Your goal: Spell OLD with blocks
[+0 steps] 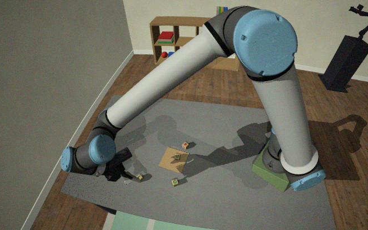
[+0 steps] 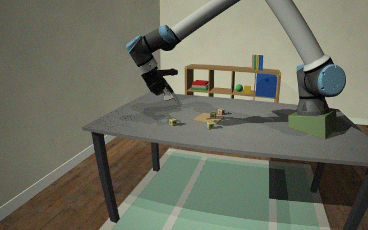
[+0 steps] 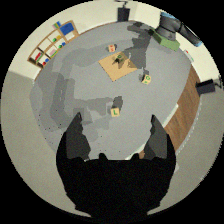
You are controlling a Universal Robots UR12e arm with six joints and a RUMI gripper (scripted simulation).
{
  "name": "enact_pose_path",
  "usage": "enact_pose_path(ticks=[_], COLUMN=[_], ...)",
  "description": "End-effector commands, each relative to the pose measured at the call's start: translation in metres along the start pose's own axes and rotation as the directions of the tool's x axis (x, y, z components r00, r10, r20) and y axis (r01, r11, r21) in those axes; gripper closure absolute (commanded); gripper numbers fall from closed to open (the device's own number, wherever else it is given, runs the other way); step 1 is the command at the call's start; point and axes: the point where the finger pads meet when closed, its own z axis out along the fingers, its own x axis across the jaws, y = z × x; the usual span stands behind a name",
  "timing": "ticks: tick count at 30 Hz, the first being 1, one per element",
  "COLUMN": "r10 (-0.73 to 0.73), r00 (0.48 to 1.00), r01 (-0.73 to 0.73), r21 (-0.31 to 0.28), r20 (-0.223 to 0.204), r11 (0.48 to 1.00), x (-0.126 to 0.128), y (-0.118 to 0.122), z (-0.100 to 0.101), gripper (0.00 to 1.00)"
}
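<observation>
The table top [image 1: 208, 199] [image 2: 237, 142] [image 3: 95, 90] is coloured plain grey, and the mat [image 1: 165, 161] [image 2: 201, 118] [image 3: 112, 72] is coloured light brown. A green L is shown on one pale wooden block [image 1: 139, 177] [image 2: 173, 122] [image 3: 115, 112]. A green O is shown on another pale block [image 1: 174, 182] [image 2: 210, 125] [image 3: 146, 79]. Red marks are seen on a third block [image 1: 185, 145] [image 2: 221, 111] [image 3: 111, 48]. The arm [image 1: 162, 77] [image 2: 297, 25] is coloured white and dark grey, with round caps in blue. The rug [image 1: 131, 221] [image 2: 225, 182] is coloured pale green, with whitish stripes.
</observation>
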Motion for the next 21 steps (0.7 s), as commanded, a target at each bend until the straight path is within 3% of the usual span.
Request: enact_pose_path(ticks=[1, 8, 21], r10=[0.001, 0.001, 0.001], r00=[1.000, 1.000, 1.000], r01=[-0.001, -0.001, -0.001], r21=[-0.002, -0.002, -0.002], r20=[0.001, 0.001, 0.001], r11=[1.000, 1.000, 1.000], x=[0.000, 0.018, 0.126], y=[-0.001, -0.017, -0.121], z=[-0.001, 0.007, 0.069], gripper=[0.00, 0.00, 0.00])
